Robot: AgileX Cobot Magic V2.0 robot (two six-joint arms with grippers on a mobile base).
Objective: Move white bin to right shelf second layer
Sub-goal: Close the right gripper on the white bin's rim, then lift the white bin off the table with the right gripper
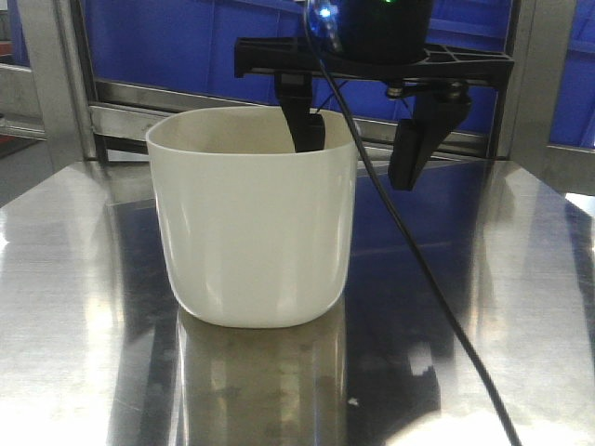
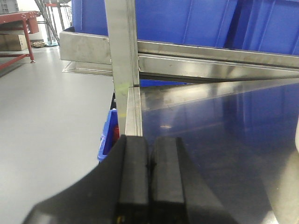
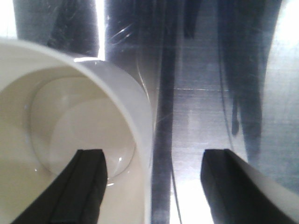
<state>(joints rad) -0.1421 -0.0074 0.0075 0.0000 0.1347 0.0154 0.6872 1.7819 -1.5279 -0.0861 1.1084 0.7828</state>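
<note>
A black cable [image 1: 437,307] runs across the front of the shiny steel surface [image 1: 521,279]. Behind it the white bin [image 1: 251,232] stands upright on this surface, a little left of the middle, and it is empty inside. At the far right side of the bin is the right hand [image 1: 358,158], which is released: its two fingers stand wide apart, one on each side of the bin's wall. One finger [image 1: 307,130] reaches down inside the bin, and the other [image 1: 414,149] hangs outside it, above the surface. Whether either one touches the wall, I cannot tell.

The left hand [image 2: 149,144] is clenched, pad against pad with nothing between, near the left edge of the surface.

Farthest back is a steel rack [image 1: 56,74] holding blue crates [image 1: 186,46].
</note>
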